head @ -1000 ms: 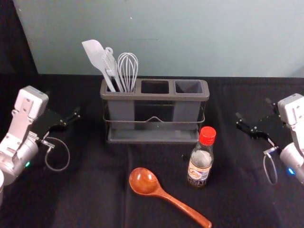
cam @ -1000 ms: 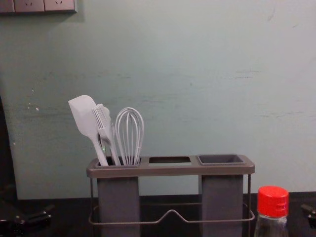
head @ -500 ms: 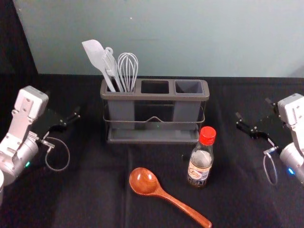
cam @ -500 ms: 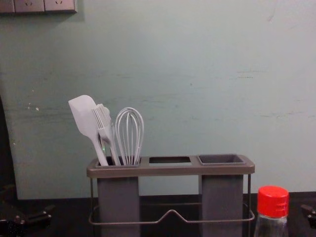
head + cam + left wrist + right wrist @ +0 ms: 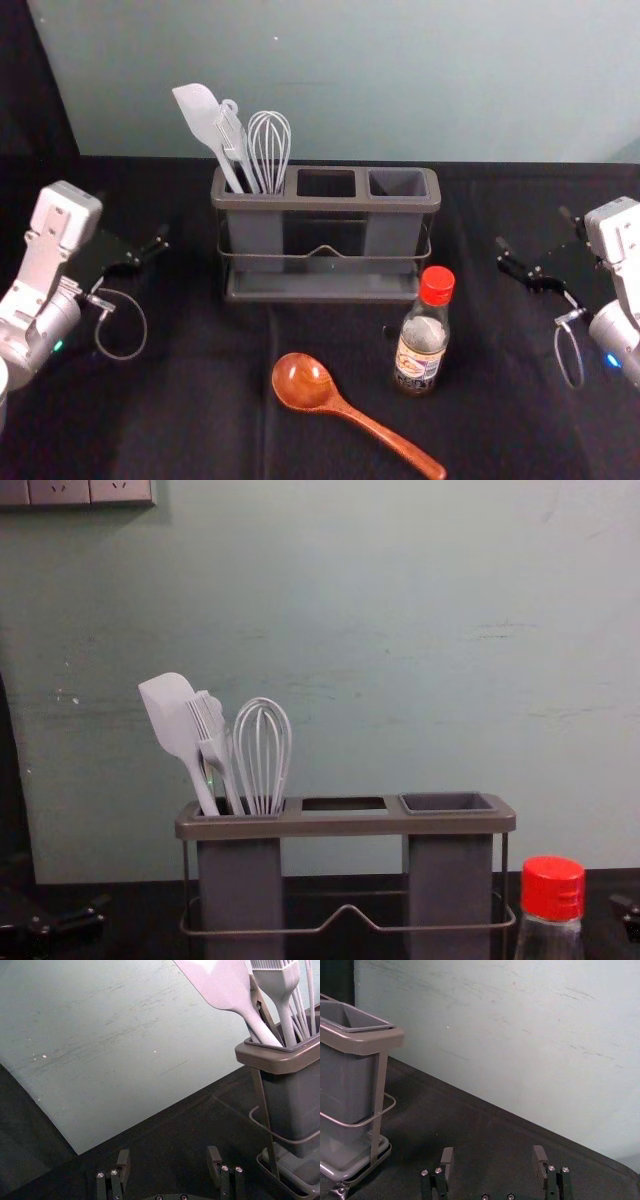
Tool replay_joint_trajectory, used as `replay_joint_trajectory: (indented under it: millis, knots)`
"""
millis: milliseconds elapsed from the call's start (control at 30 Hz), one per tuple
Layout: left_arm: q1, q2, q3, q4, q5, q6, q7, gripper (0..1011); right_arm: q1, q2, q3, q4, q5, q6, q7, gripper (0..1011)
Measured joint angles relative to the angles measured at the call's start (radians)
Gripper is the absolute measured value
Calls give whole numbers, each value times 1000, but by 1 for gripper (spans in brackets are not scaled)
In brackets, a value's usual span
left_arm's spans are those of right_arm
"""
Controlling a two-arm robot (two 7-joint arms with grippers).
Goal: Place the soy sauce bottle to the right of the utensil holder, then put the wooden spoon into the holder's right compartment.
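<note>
Okay, so both claws are released: the left gripper (image 5: pixel 133 217) hangs over the dark cloth (image 5: pixel 180 420) on the left side, and its wrist view has the two fingers (image 5: pixel 123 1162) spread well apart. Same deal with the right gripper (image 5: pixel 533 228) over on the right side, fingers (image 5: pixel 448 1160) wide apart too, with the right end of the rack near it in that wrist view. Between them there's a grey-brown, three-slot utensil holder (image 5: pixel 325 203) with a wire rail around it, set toward the back near a pale green-grey wall (image 5: pixel 400 80). Its left compartment is the busy one, with a pale flat spatula (image 5: pixel 203 115), a pale pastry brush (image 5: pixel 233 140) and a light-coloured balloon whisk (image 5: pixel 269 150), all poking up out of the top. The middle slot (image 5: pixel 326 183) is a rectangular opening, and the right compartment (image 5: pixel 398 183) has a deep grey cup sitting in it. As for the task stuff, the clear soy sauce bottle with a red cap and printed label (image 5: pixel 421 355) is standing upright on the cloth, in front of the holder near its right end. And the glossy reddish-brown wooden spoon (image 5: pixel 330 402) is lying on the cloth closer to the robot, bowl toward the left, handle running diagonally down to the right, its end nearer the robot. Oh, and the chest view catches a wall switch panel (image 5: pixel 90 491) up in the left corner.
</note>
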Motion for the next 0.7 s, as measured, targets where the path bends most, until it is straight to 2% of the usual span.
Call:
replay_joint_trajectory:
  millis: [700]
  knots:
    - [0,0,0,0,0,0,0,1005,0,0,0,0,0,0,0,1002]
